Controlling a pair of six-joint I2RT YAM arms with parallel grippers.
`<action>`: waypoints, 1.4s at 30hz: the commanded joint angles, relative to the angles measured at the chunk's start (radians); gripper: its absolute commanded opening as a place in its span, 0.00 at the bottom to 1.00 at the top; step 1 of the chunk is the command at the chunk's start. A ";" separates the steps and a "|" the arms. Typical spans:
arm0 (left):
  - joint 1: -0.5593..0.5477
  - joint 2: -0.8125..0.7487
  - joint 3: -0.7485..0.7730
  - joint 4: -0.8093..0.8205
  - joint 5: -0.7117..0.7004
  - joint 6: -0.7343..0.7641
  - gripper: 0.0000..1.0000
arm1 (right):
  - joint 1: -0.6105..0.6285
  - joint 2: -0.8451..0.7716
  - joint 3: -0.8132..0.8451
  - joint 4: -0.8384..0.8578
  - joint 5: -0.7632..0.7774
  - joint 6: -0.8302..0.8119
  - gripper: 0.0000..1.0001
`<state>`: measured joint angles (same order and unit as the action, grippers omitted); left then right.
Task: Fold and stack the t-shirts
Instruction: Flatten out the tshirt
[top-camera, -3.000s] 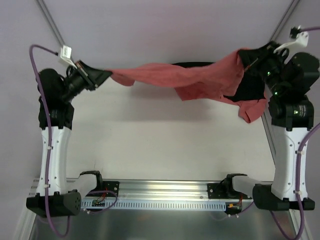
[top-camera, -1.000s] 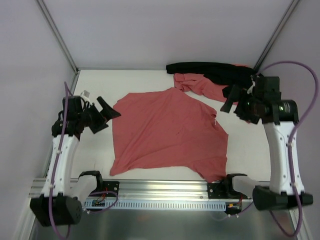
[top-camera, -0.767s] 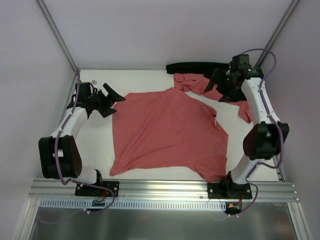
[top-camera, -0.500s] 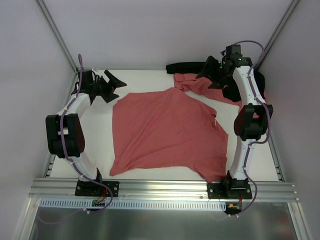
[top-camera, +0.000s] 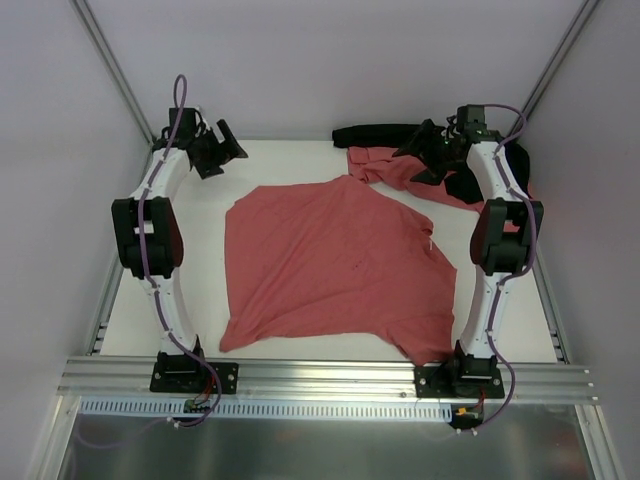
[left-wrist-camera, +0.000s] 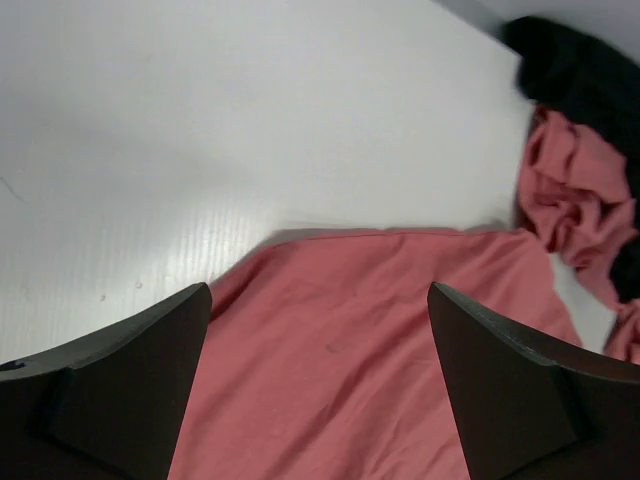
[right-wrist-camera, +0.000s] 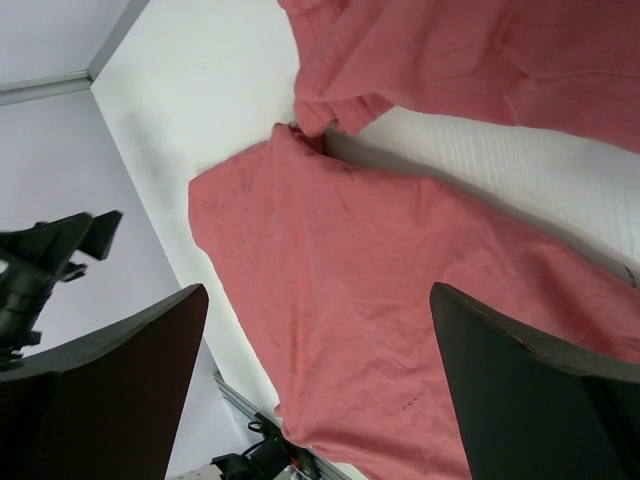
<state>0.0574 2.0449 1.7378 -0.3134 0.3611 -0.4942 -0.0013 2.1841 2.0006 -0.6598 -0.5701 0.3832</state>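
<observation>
One salmon-red t-shirt (top-camera: 335, 265) lies spread flat in the middle of the white table (top-camera: 190, 270), its near right corner at the front rail. A second t-shirt (top-camera: 395, 170) lies crumpled at the back right. My left gripper (top-camera: 222, 152) hangs open and holds nothing above the far left corner, off the spread t-shirt (left-wrist-camera: 380, 360). My right gripper (top-camera: 425, 152) hovers open, also holding nothing, over the crumpled t-shirt (right-wrist-camera: 470, 60). Both wrist views look down on the spread t-shirt (right-wrist-camera: 400, 330) between the wide-apart fingers (left-wrist-camera: 110, 390).
A black cloth (top-camera: 385, 133) lies along the back edge, running right behind the crumpled t-shirt and under the right arm. It also shows in the left wrist view as a black cloth (left-wrist-camera: 590, 70). Metal frame posts (top-camera: 110, 70) rise at both back corners.
Both arms have come down toward the table: the left gripper to the far left corner, the right gripper over the crumpled t-shirt. The spread t-shirt was held up between both grippers before and now lies on the table.
</observation>
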 joint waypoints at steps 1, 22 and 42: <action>-0.028 0.086 0.092 -0.196 -0.108 0.134 0.91 | -0.003 -0.038 0.006 0.065 -0.063 0.040 0.99; -0.050 0.265 0.186 -0.417 -0.127 0.128 0.72 | -0.043 -0.072 0.007 0.049 -0.059 0.054 0.99; -0.048 0.189 0.109 -0.323 -0.291 0.109 0.00 | -0.043 -0.093 -0.002 0.045 -0.080 0.039 0.99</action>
<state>0.0036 2.3020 1.8645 -0.6418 0.2214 -0.4038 -0.0444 2.1666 1.9976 -0.6243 -0.6170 0.4263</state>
